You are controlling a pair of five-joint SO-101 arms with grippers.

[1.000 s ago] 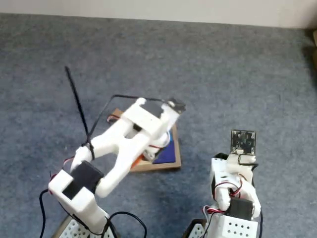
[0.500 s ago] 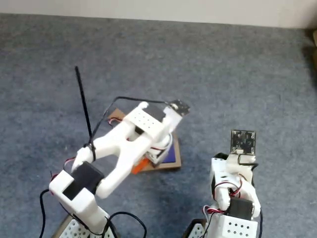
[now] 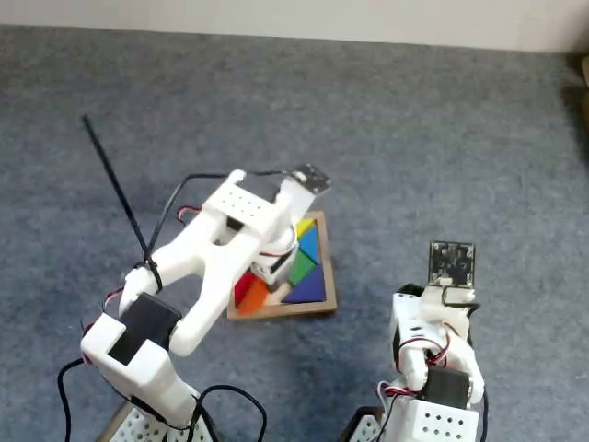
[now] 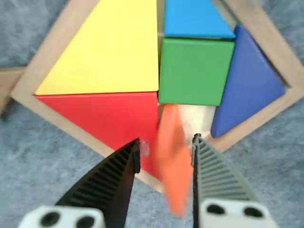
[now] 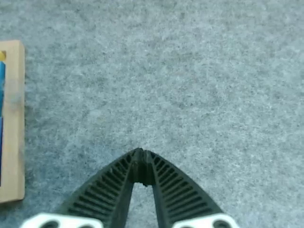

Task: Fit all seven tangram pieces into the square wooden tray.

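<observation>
Over the square wooden tray (image 3: 285, 311), the left arm has swung left and a little farther away during the last second. A second ago it lay across almost the whole tray in the high view. Now the coloured pieces inside are uncovered.

The left hand (image 4: 165, 141) is open above the tray's near edge. The orange piece (image 4: 173, 161) stands tilted on its edge between the fingers, leaning against one of them and clear of the other, so it is not clamped. It hangs partly over the one bare patch of tray floor (image 4: 199, 116), which lies between the red triangle (image 4: 109, 118), the green square (image 4: 195, 71) and the dark blue triangle (image 4: 249, 85). The yellow triangle (image 4: 109, 52) and the light blue piece (image 4: 194, 16) already lie flat beside these.

This looks like the fitting of a late piece, with the orange one released or slipping before it has dropped flat into its gap. It probably needs a nudge or a fresh grip to seat. Six pieces can be counted, and I cannot place a seventh.

The right arm has not stirred. The right hand (image 5: 141, 164) is closed on nothing, over the carpeted bench (image 5: 190, 71) to the right of the tray.
</observation>
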